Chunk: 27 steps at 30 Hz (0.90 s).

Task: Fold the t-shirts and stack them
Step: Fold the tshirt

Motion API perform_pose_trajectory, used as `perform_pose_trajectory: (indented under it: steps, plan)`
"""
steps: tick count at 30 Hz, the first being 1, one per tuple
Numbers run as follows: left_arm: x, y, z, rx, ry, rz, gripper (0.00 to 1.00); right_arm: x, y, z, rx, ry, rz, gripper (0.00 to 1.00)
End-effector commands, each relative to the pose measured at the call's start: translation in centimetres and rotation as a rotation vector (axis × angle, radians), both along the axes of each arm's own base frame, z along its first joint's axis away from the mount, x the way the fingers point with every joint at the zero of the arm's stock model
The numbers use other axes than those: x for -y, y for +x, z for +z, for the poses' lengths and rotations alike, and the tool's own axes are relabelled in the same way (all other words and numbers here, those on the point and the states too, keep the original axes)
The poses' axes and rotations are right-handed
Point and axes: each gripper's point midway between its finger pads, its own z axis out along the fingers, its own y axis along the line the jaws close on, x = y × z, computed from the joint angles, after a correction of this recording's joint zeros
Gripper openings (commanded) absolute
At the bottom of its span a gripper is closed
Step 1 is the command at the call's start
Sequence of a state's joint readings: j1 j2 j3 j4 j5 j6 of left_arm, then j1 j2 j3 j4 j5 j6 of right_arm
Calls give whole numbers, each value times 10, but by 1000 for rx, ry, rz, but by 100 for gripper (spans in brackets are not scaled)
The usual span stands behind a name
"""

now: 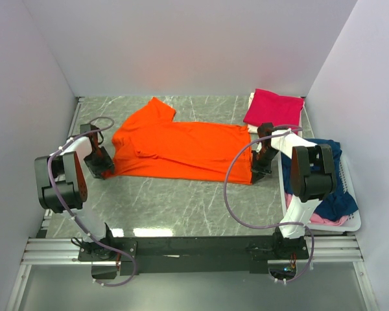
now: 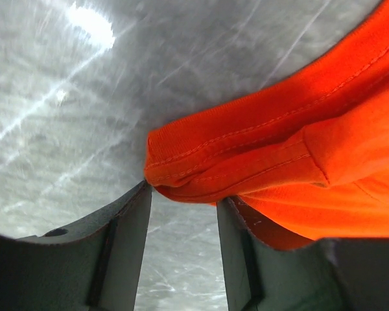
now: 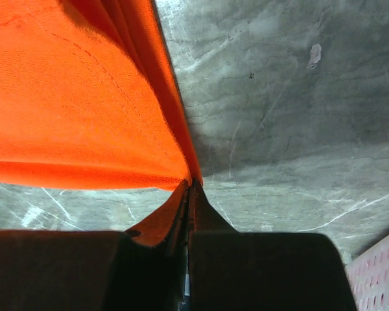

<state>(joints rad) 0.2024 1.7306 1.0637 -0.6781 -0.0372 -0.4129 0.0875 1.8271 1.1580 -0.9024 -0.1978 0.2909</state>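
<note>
Grey marbled table [image 1: 181,201], enclosed by white walls [image 1: 181,45], carried the work. We found the orange tee [image 1: 181,146] lying flat across the middle, one sleeve pointing to the far side and its near-left part doubled over.

The left gripper [image 1: 106,170] stood at the tee's left edge. Its wrist view showed the fingers [image 2: 126,240] apart with bare table between them. The folded hem touched the tip of one finger and draped over the other, so we recorded it as unclamped.

The right gripper [image 1: 260,172] stood at the tee's near-right corner. Its jaws were pressed together on a pinch of orange cloth, which lay spread out beside them.

The magenta tee [image 1: 273,107] lay folded at the far right, just beyond the orange one. The basket [image 1: 350,223] at the right edge held the navy tee [image 1: 337,197] and, under it, the pale pink tee [image 1: 324,219], both crumpled.
</note>
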Motion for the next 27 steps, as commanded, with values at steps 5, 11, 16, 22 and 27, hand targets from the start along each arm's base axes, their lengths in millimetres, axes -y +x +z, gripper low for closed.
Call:
perform_pose_trajectory:
  steps: [5, 11, 16, 22, 27]
  plan:
    - [11, -37, 15, -58, -28, 119, 51, 7, -2, 15, 29, -42, 18, 0]
    - [6, -32, 48, -3, -1, 133, 58, 9, 4, 25, 50, -58, 25, 0]
    - [0, 19, 94, 140, -7, 138, 63, 14, 18, 52, 109, -92, 16, 27]
    - [4, 93, 124, 291, -27, 97, 63, 6, 38, 94, 224, -124, 36, 40]
    - [23, 147, 116, 350, -121, 61, 63, -39, 52, 101, 300, -22, 112, 40]
